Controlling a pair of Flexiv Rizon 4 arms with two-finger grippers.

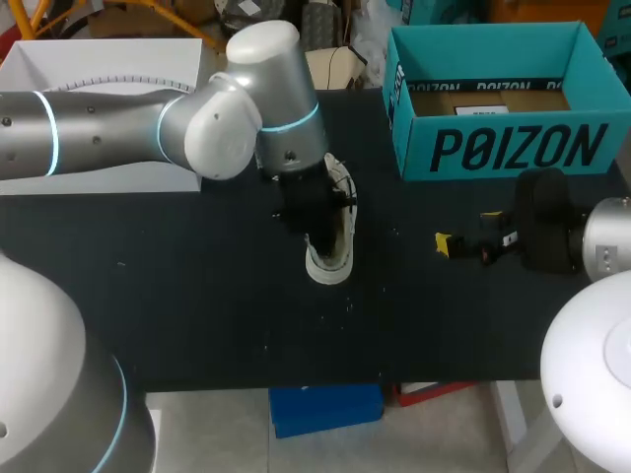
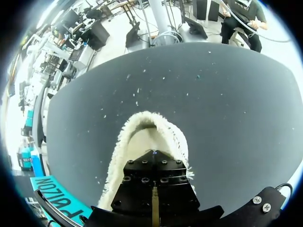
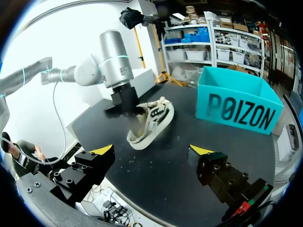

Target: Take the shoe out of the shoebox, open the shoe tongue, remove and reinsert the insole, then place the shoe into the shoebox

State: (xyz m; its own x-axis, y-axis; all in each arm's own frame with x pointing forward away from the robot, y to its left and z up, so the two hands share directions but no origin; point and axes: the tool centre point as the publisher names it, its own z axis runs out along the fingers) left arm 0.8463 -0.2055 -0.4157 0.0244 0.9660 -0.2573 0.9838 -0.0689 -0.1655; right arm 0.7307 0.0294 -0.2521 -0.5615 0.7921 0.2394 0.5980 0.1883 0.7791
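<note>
A white shoe [image 1: 335,251] with a fuzzy collar [image 2: 142,137] lies tilted in the middle of the black table, its heel toward the front edge. My left gripper [image 1: 317,229] comes down into its opening and is shut there [image 2: 154,208]; its tips are buried in the shoe [image 3: 154,123], so which part they pinch is hidden. The teal shoebox [image 1: 493,148] stands open and upright at the back right. My right gripper [image 3: 151,150] hovers to the right of the shoe, in front of the box [image 3: 236,111], open with nothing between its fingers [image 1: 454,236].
A white box lid [image 1: 99,69] lies at the back left behind my left arm. Black tabletop [image 1: 197,296] stretches in front of and to the left of the shoe. A corner of the teal box [image 2: 57,196] shows beside my left gripper.
</note>
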